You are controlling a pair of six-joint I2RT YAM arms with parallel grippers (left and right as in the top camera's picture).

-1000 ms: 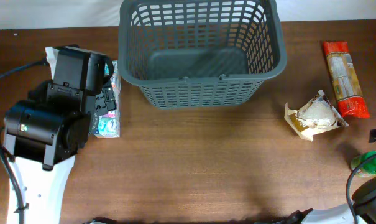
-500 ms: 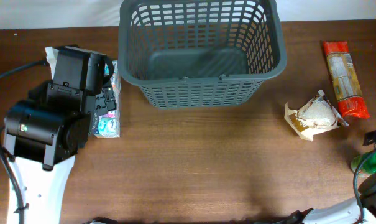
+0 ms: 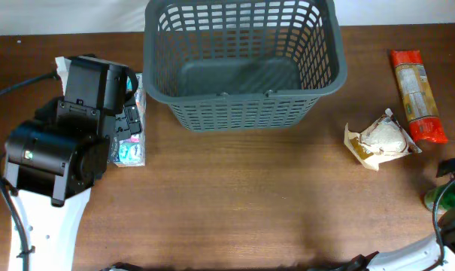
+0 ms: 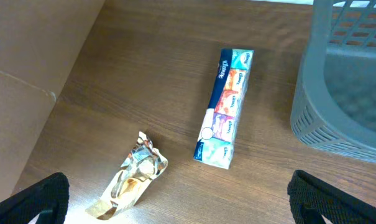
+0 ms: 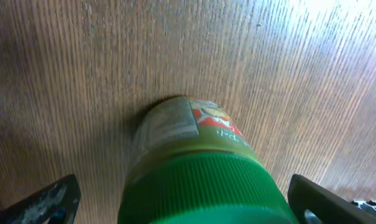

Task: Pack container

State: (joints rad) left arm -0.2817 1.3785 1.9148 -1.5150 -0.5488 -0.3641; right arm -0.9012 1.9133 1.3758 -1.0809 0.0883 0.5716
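- Left end effector (image 4: 178, 196), left wrist view: hangs spread and empty above the tissue pack (image 4: 224, 112), probably lined up for a pick, with foil wrapper (image 4: 132, 180) near and container (image 4: 337, 93) wall at right.
- Right end effector (image 5: 181, 199), right wrist view: straddles the green-capped bottle (image 5: 200, 180), spread, not yet pinching.
- Overhead: shows the container empty at the far middle of the surface (image 3: 250, 211), seemingly reachable by both arms, with wrapped sandwich (image 3: 381, 139) and red packet (image 3: 417, 94) unpacked to its right.

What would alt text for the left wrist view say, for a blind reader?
A long colourful tissue pack lies flat on a brown wooden table, a crumpled gold foil wrapper beside it, apart. A dark grey slotted plastic basket fills the right edge; the open left pincer shows dark fingertips in the bottom corners.
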